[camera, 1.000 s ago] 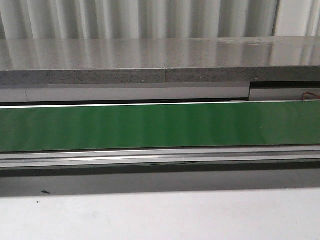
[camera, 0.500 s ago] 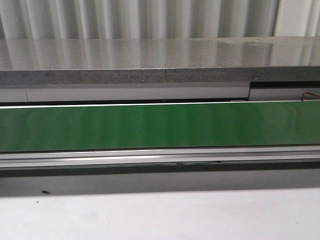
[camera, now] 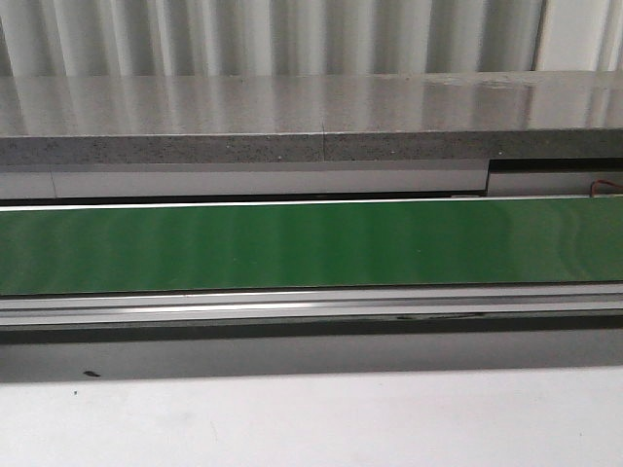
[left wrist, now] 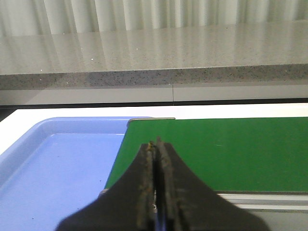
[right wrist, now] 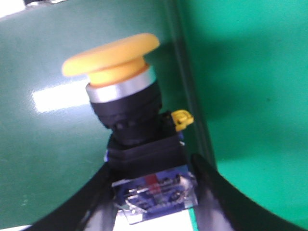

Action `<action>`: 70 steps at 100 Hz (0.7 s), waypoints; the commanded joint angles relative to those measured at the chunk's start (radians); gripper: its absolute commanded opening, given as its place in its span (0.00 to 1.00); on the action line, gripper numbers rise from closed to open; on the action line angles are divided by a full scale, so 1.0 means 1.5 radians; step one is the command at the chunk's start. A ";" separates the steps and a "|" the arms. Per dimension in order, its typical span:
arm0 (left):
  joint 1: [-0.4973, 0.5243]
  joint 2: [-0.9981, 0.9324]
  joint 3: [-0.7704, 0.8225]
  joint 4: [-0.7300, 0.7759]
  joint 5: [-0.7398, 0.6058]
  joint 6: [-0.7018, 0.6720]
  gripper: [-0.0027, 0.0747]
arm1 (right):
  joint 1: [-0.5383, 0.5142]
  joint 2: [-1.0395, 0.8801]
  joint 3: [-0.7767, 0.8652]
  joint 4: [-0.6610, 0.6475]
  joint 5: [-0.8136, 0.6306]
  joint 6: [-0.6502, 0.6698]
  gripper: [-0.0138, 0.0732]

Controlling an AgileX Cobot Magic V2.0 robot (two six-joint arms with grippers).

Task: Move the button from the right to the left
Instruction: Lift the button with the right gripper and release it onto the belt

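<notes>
The button (right wrist: 126, 120) shows only in the right wrist view: a yellow mushroom head, a silver ring, a black collar and a blue-and-clear blocky body. My right gripper (right wrist: 151, 180) is shut on its body, one black finger on each side, with green surface behind it. My left gripper (left wrist: 157, 144) is shut and empty, its tips over the end of the green belt (left wrist: 226, 154) beside a blue tray (left wrist: 53, 178). In the front view the green belt (camera: 311, 245) lies bare; neither gripper nor the button shows there.
A grey speckled counter (camera: 311, 122) runs behind the belt, with a corrugated wall above it. A metal rail (camera: 311, 306) edges the belt's near side, and a white table surface (camera: 311, 423) lies in front.
In the front view a small dark reflection on the metal rail has slid to the right. Out of its sight, my right gripper has risen and moved sideways.
</notes>
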 commanded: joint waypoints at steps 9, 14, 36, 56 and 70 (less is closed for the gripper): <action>0.002 -0.022 0.025 -0.005 -0.051 -0.005 0.01 | 0.002 -0.001 -0.017 -0.001 -0.008 0.030 0.29; 0.002 -0.022 0.025 -0.005 -0.051 -0.005 0.01 | 0.002 0.010 -0.017 -0.001 -0.008 0.032 0.29; 0.002 -0.022 0.025 -0.005 -0.051 -0.005 0.01 | 0.002 0.020 -0.017 -0.001 -0.012 0.039 0.57; 0.002 -0.022 0.025 -0.005 -0.051 -0.005 0.01 | 0.002 0.002 -0.017 0.016 -0.004 0.016 0.82; 0.002 -0.022 0.025 -0.005 -0.051 -0.005 0.01 | 0.006 -0.041 -0.017 0.056 0.010 -0.072 0.82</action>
